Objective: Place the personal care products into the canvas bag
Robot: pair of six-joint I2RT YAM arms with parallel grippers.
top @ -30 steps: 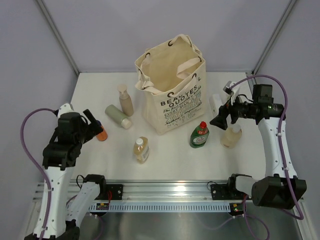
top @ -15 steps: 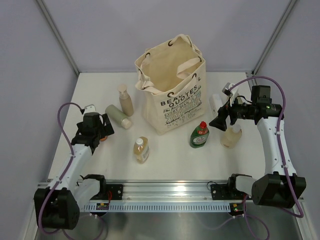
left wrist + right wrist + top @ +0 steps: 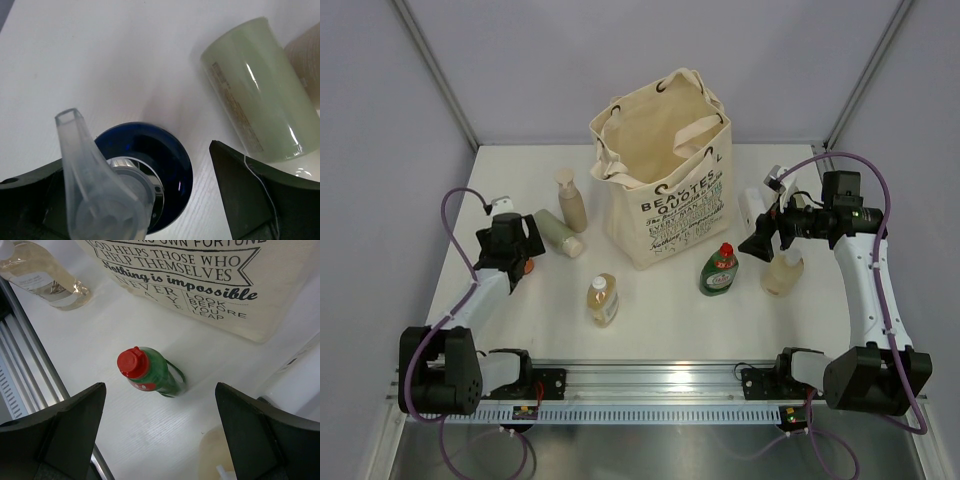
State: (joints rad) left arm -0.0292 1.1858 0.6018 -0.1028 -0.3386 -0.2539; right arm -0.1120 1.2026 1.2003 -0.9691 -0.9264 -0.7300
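Note:
The canvas bag (image 3: 662, 185) stands open at the table's middle back. My left gripper (image 3: 517, 262) is open and low over a small orange bottle (image 3: 527, 269). In the left wrist view that bottle (image 3: 150, 170) shows a dark blue top and a clear cap between the fingers, close to the left one, with the gripper (image 3: 145, 202) around it. A sage-green tube (image 3: 557, 233) (image 3: 255, 115) lies beside it. My right gripper (image 3: 758, 243) (image 3: 160, 440) is open and empty above the table. It hangs between a green bottle with a red cap (image 3: 719, 268) (image 3: 150, 372) and a cream bottle (image 3: 782, 273).
A beige pump bottle (image 3: 570, 200) stands left of the bag. An amber bottle (image 3: 603, 298) stands in front of it. A white tube (image 3: 752, 208) lies right of the bag, behind my right gripper. A metal rail (image 3: 650, 385) runs along the near edge.
My left arm has swung down and forward, bringing its gripper low around the small orange bottle. The right arm has hardly moved.

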